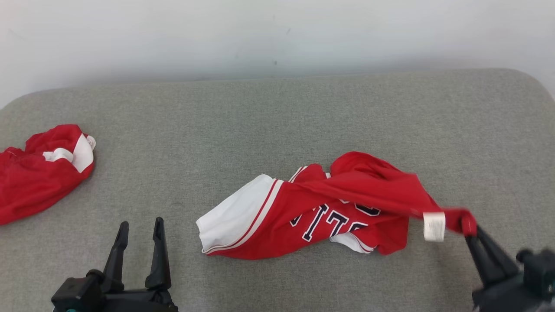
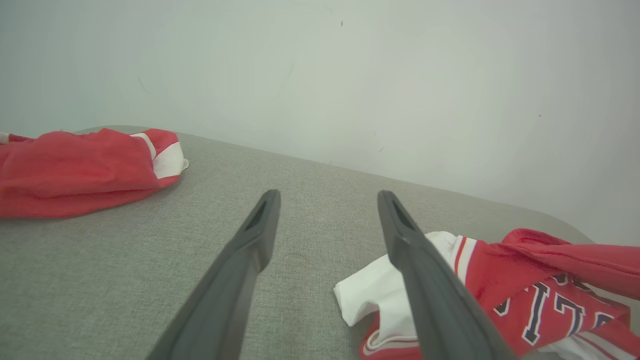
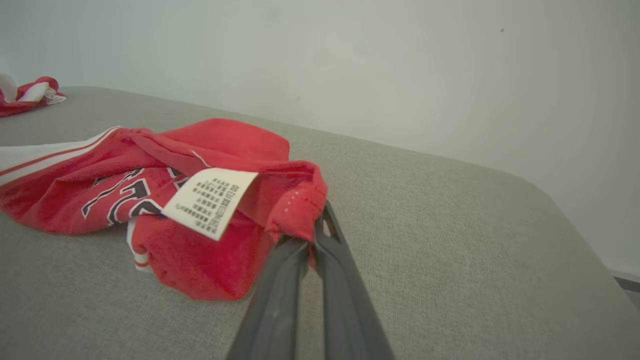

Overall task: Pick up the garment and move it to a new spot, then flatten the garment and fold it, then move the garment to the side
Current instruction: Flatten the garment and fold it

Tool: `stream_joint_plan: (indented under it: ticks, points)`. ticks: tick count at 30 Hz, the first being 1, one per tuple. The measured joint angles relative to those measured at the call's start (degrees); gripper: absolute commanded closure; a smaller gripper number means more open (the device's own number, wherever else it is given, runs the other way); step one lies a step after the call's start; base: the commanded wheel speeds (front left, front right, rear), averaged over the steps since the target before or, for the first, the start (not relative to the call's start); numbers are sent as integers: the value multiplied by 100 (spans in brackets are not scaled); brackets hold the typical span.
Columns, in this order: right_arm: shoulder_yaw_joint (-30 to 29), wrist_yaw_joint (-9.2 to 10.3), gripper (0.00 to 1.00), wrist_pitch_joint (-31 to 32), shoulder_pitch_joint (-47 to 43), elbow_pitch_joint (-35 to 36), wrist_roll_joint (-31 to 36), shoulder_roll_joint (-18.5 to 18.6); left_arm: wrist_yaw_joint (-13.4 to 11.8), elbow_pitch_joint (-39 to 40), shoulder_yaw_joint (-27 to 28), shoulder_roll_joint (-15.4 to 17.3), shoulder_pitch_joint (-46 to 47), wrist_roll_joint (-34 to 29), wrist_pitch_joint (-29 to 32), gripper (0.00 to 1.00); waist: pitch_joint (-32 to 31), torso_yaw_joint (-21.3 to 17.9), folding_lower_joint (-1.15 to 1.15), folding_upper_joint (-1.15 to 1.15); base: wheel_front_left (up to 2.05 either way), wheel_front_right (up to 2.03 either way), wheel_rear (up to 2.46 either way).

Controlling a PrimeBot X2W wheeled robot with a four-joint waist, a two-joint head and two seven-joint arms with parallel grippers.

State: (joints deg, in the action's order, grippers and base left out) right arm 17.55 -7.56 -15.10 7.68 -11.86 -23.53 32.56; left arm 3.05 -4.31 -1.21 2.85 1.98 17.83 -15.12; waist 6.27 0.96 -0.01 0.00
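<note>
A crumpled red and white shirt (image 1: pixel 39 177) is seen lying at the left edge of a grey cushion (image 1: pixel 277 121). A white wall (image 1: pixel 277 34) is seen behind it.

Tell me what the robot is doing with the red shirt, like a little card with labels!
surface: grey padded surface
garment: red and white jersey with dark letters, crumpled, mostly lying on the surface
right gripper: shut on a red edge of the jersey, next to the white label
left gripper: open, holding nothing, apart from the jersey
other cloth: second garment, red and white, bunched at the far left
</note>
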Motion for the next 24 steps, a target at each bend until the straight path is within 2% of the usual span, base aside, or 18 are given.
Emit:
stream_joint_plan:
  ticks: [4,6,7,8,9,18,24]
  points:
    - [-505,0,100,-2,-886,204,312,-415,45,-54,3,1,46,-2,0,0,-6,-59,0,0,0,0,0]
    - [-612,0,100,-2,-1126,203,419,-505,49,-69,8,2,47,-8,0,0,-15,-69,0,0,0,0,0]
    - [-654,0,96,-2,-1194,171,447,-563,51,-76,9,0,47,-9,0,0,-22,-74,0,0,0,0,0]
    - [-683,0,22,-2,-1249,156,463,-617,53,-79,12,0,46,-10,0,0,-31,-77,0,0,0,0,0]
    - [-711,0,0,-2,-1279,158,467,-681,58,-88,24,0,44,-10,0,0,-43,-82,0,0,0,0,0]
    - [-1306,0,0,-3,-1262,923,588,-1053,91,-119,22,1,-36,-18,0,0,-241,-101,0,0,0,0,0]
    - [-1350,0,0,-2,-1260,1182,648,-1271,92,-118,3,0,-96,-19,0,0,-357,-19,0,0,0,0,0]
